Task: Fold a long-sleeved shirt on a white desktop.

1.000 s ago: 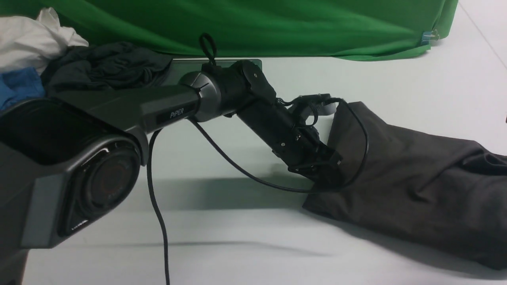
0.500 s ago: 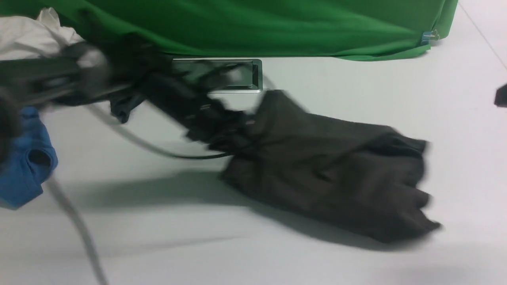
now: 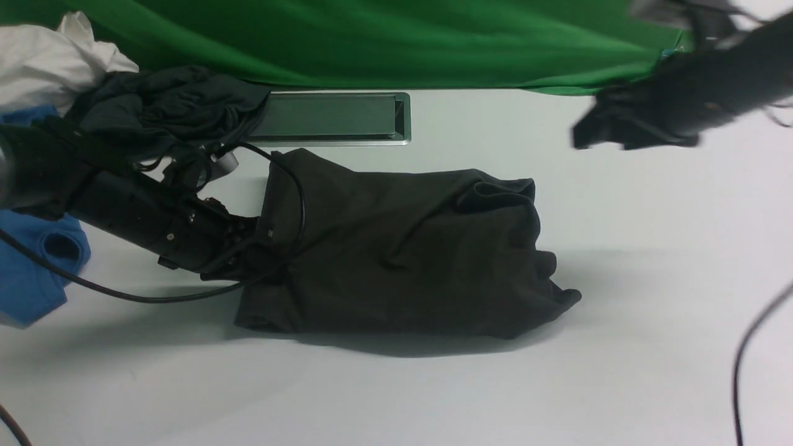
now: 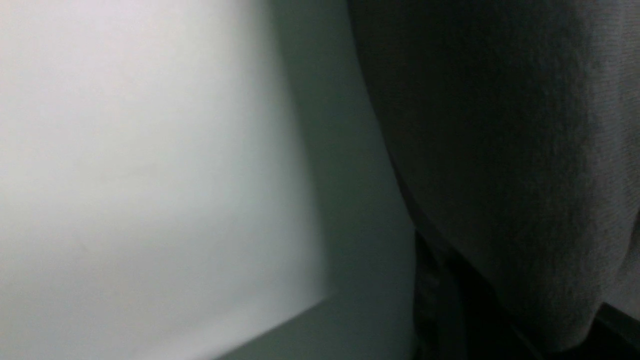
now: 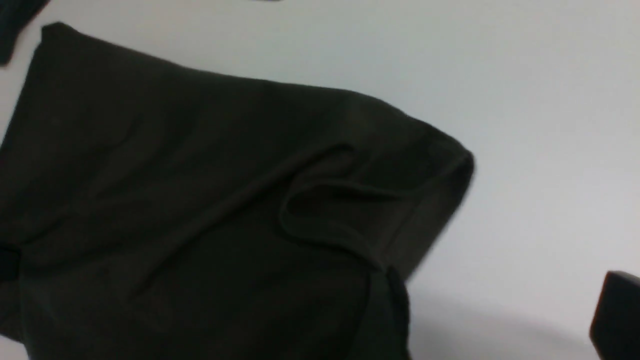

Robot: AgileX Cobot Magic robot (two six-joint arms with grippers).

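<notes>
Left tool [image 3: 245, 251] is seen clamped on the left edge of the long-sleeved shirt [image 3: 403, 248]; right tool [image 3: 595, 131] is held apart with nothing in it.
Left tool is laid low, jaws closed into the dark cloth; in the left wrist view the knit fills the right side of the frame right up against the camera. A black cable [image 3: 300, 186] is looped over that same shirt edge. The shirt is spread in a rough rectangle with some folds on the white table [image 3: 619, 322], mid-table, just in front of the silver-framed hatch [image 3: 328, 118]. Right tool is blurred, raised at the far right, well apart from the shirt. A dark grey garment [image 3: 167, 102], a blue shirt [image 3: 31, 272] and white cloth [image 3: 49, 62] are piled far left; a green backdrop [image 3: 403, 43] is hung behind.
</notes>
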